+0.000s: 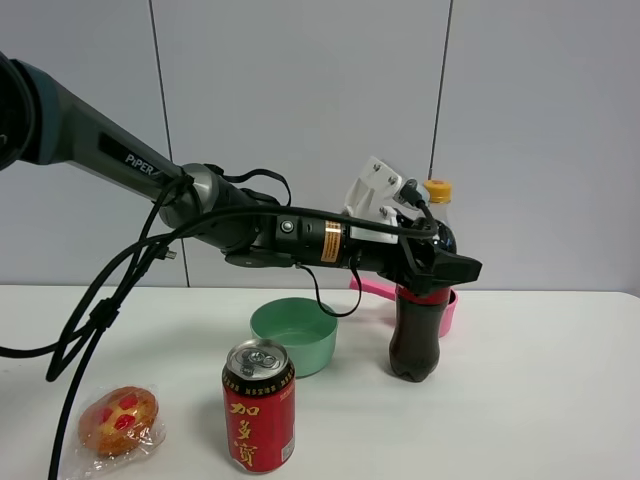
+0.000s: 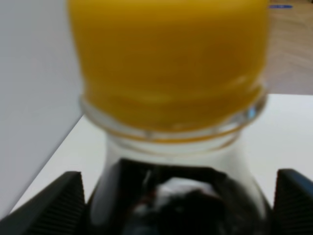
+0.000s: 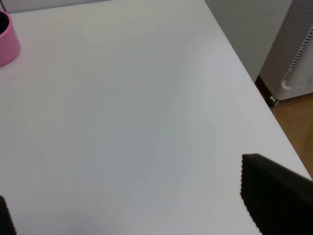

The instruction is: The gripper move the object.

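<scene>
The cola bottle [image 1: 415, 340] stands upright on the white table [image 1: 540, 420], with dark liquid, a red label and a yellow-orange cap [image 1: 438, 190]. My left gripper [image 1: 440, 268] reaches across from the left and its black jaws straddle the bottle's shoulder. In the left wrist view the bottle's cap [image 2: 168, 63] fills the frame, and the left gripper [image 2: 178, 205] has a fingertip [image 2: 68, 196] on each side with small gaps showing. My right gripper [image 3: 137, 208] is open and empty over bare table; it does not show in the exterior view.
A green bowl [image 1: 292, 335] sits left of the bottle. A red can [image 1: 259, 420] stands at the front. A wrapped bun [image 1: 118, 420] lies at the front left. A pink cup [image 1: 447, 312] is right behind the bottle, also in the right wrist view [image 3: 7, 41]. The table edge [image 3: 259, 98] is close to my right gripper.
</scene>
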Robot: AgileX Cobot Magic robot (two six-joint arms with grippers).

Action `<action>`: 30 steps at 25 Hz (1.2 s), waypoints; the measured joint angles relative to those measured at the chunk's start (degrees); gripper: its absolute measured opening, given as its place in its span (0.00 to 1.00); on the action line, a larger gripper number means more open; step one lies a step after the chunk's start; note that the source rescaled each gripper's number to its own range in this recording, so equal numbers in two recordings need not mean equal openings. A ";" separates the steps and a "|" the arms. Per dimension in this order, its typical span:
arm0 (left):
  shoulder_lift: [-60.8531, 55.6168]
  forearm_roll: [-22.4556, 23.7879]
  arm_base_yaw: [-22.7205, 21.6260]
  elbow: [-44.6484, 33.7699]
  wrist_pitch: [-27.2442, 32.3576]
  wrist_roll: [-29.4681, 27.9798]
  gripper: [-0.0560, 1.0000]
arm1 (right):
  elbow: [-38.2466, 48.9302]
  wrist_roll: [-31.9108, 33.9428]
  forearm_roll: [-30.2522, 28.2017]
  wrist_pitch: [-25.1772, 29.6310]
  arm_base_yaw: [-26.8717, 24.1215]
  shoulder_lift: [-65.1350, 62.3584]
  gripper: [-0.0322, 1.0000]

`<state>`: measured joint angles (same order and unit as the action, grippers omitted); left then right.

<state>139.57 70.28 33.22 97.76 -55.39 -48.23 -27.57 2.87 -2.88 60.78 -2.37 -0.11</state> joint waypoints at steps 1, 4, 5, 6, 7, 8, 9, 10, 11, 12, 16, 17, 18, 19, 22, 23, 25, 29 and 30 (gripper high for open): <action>0.00 0.00 0.00 0.00 0.00 -0.16 0.57 | 0.00 0.00 0.00 0.00 0.00 0.00 1.00; -0.24 0.00 0.00 0.00 0.00 -1.76 0.63 | 0.00 0.00 0.00 0.00 0.00 0.00 1.00; -0.42 0.12 0.00 0.00 0.00 -2.27 0.63 | 0.00 0.00 0.00 0.00 0.00 0.00 1.00; -0.74 0.37 0.00 0.00 0.00 -2.82 0.63 | 0.00 0.00 0.00 0.00 0.00 0.00 1.00; -1.24 0.83 0.00 0.00 0.00 -3.32 0.63 | 0.00 0.00 0.00 0.00 0.00 0.00 1.00; -1.86 1.44 0.00 0.00 0.00 -4.06 0.63 | 0.00 0.00 0.00 0.00 0.00 0.00 1.00; -3.07 3.28 0.00 0.00 -0.04 -6.65 0.64 | 0.00 0.00 0.00 0.00 0.00 0.00 1.00; -3.63 4.47 0.00 0.00 -0.07 -8.02 0.67 | 0.00 0.00 0.00 0.00 0.00 0.00 1.00; -4.22 5.66 0.00 0.00 -0.07 -9.75 0.70 | 0.00 0.00 0.00 0.00 0.00 0.00 1.00; -4.61 6.89 0.00 0.00 -0.02 -11.33 0.75 | 0.00 0.00 0.00 0.00 0.00 0.00 1.00; -6.31 9.93 0.00 0.00 1.77 -14.45 0.83 | 0.00 0.00 0.00 0.00 0.00 0.00 1.00; -6.70 10.06 0.00 0.00 2.43 -14.60 0.84 | 0.00 0.00 0.00 0.00 0.00 0.00 1.00; -7.12 10.11 0.00 0.00 2.99 -14.73 0.84 | 0.00 0.00 0.00 0.00 0.00 0.00 1.00; -7.37 10.18 0.00 0.00 3.42 -14.92 0.85 | 0.00 0.00 0.00 0.00 0.00 0.00 1.00; -8.31 10.46 0.00 0.00 5.55 -17.22 0.85 | 0.00 0.00 0.00 0.00 0.00 0.00 1.00; -8.88 10.82 0.00 0.00 6.81 -18.74 0.85 | 0.00 0.00 0.00 0.00 0.00 0.00 1.00; -9.91 11.56 0.00 0.00 8.19 -21.31 0.85 | 0.00 0.00 0.00 0.00 0.00 0.00 1.00; -12.39 13.30 0.00 0.00 8.21 -22.85 0.85 | 0.00 0.00 0.00 0.00 0.00 0.00 1.00; -12.97 13.41 0.00 0.00 7.89 -22.85 0.85 | 0.00 0.00 0.00 0.00 0.00 0.00 1.00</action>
<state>126.60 83.69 33.22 97.76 -47.50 -71.07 -27.57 2.87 -2.88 60.78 -2.37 -0.11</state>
